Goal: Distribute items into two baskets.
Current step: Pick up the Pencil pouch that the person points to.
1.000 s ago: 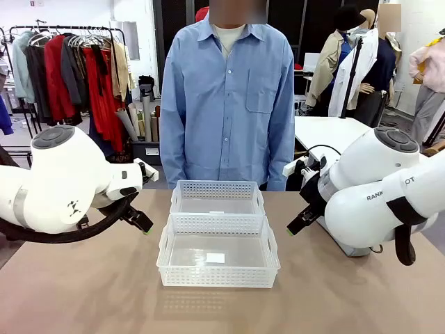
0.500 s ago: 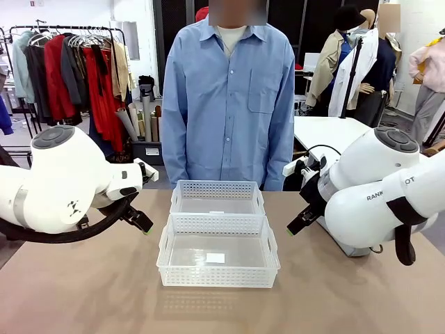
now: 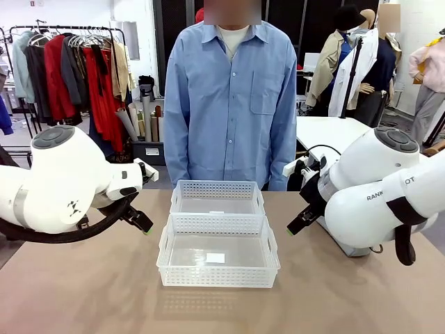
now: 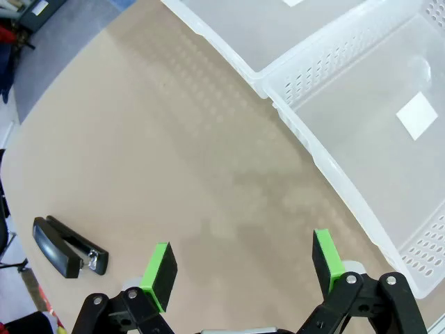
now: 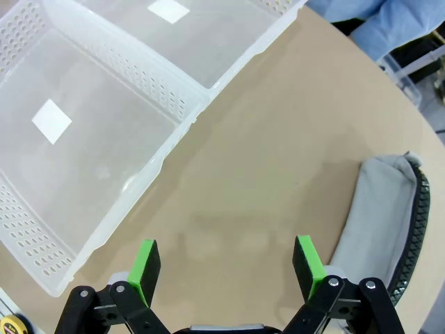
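Two white perforated baskets stand end to end in the middle of the table, the near basket point(image 3: 217, 280) with a small white label on its floor and the far basket point(image 3: 217, 189) behind it; both are empty. My left gripper point(image 3: 142, 224) hangs open to the left of them. In the left wrist view the left gripper point(image 4: 243, 268) is above bare table, and the black stapler point(image 4: 68, 247) lies off to its left. My right gripper point(image 3: 295, 224) is open to the right of the baskets. The grey waist bag point(image 5: 379, 209) lies just right of the right gripper point(image 5: 226, 268).
A person in a blue shirt point(image 3: 229, 104) stands at the far edge of the table behind the baskets, hands out of sight. Bare tabletop point(image 3: 83, 292) stretches in front of and beside the baskets. Clothes racks stand in the background.
The person has shifted slightly to the right. Both arms and the baskets stay where they were.
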`<state>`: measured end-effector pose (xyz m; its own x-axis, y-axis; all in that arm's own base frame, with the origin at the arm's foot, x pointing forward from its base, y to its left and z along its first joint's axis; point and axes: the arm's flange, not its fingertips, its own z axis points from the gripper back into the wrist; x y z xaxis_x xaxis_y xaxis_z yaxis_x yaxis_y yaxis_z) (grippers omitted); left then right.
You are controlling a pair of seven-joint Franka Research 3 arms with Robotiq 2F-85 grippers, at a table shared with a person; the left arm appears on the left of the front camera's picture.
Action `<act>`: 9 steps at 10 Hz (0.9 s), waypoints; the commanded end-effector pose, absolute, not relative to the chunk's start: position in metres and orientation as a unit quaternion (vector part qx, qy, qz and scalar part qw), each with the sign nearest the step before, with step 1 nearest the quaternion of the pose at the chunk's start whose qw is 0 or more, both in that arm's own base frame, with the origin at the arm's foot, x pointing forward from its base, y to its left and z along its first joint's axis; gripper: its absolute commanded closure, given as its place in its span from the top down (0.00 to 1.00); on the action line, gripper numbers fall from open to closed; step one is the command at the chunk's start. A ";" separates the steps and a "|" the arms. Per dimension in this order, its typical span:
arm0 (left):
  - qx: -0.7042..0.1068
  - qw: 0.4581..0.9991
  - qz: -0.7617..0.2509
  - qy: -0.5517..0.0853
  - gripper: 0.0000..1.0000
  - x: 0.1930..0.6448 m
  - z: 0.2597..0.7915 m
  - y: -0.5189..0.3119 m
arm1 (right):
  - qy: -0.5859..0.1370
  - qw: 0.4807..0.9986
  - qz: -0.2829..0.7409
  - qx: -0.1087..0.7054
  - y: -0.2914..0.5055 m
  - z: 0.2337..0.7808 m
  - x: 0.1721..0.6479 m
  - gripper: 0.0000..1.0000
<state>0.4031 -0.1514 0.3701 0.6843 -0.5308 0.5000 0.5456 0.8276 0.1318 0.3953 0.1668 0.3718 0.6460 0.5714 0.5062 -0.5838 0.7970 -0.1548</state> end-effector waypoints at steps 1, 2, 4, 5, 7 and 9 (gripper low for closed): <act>-0.009 0.920 -0.283 -0.272 1.00 0.404 0.374 -0.150 | -0.281 0.909 0.307 0.021 0.163 0.380 0.394 1.00; -0.011 0.922 -0.273 -0.276 1.00 0.403 0.378 -0.147 | -0.286 0.909 0.302 0.025 0.160 0.387 0.394 1.00; -0.020 0.927 -0.254 -0.273 1.00 0.402 0.397 -0.135 | -0.288 0.911 0.292 0.039 0.148 0.403 0.397 1.00; -0.016 0.928 -0.251 -0.276 1.00 0.402 0.407 -0.128 | -0.283 0.912 0.292 0.050 0.143 0.410 0.399 1.00; -0.032 0.924 -0.255 -0.283 1.00 0.402 0.437 -0.114 | -0.270 0.914 0.294 0.070 0.129 0.429 0.406 1.00; -0.065 0.924 -0.266 -0.265 1.00 0.405 0.460 -0.094 | -0.262 0.914 0.296 0.090 0.113 0.450 0.412 1.00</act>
